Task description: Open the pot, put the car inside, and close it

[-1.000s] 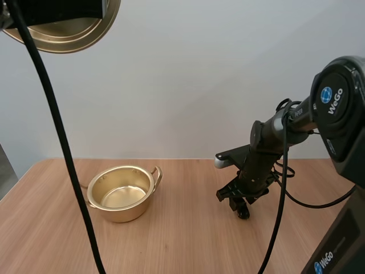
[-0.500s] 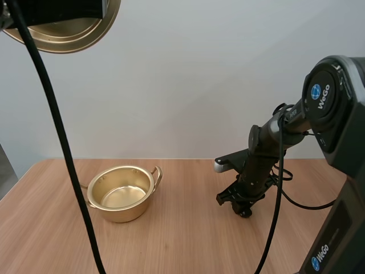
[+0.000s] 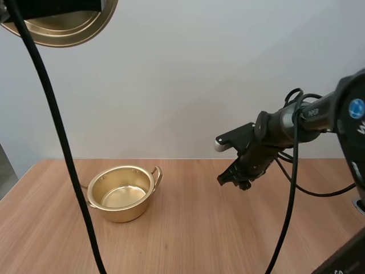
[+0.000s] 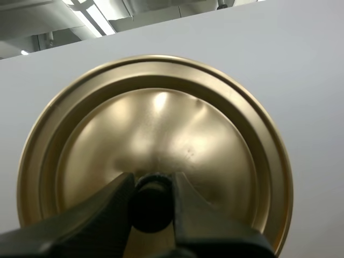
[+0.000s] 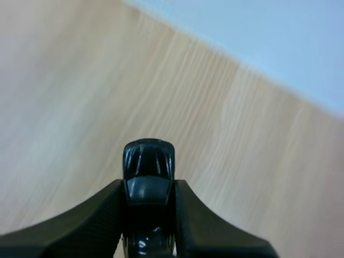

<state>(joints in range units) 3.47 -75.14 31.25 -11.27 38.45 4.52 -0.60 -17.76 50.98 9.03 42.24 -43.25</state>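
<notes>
The pot stands open on the counter, lower left, bare gold bottom showing. The left tool pinches the lid at upper left; the right tool pinches the car, raised right of centre.

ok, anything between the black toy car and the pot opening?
Nothing visible. The small black toy car sits pinched in the right tool above the wooden table; the round gold metal pot stands open and empty, its gold lid held high by the left tool.

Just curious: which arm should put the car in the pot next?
Probably right: its jaws pinch the car above the table, pot open nearby. Left is busy holding the lid up high.
</notes>
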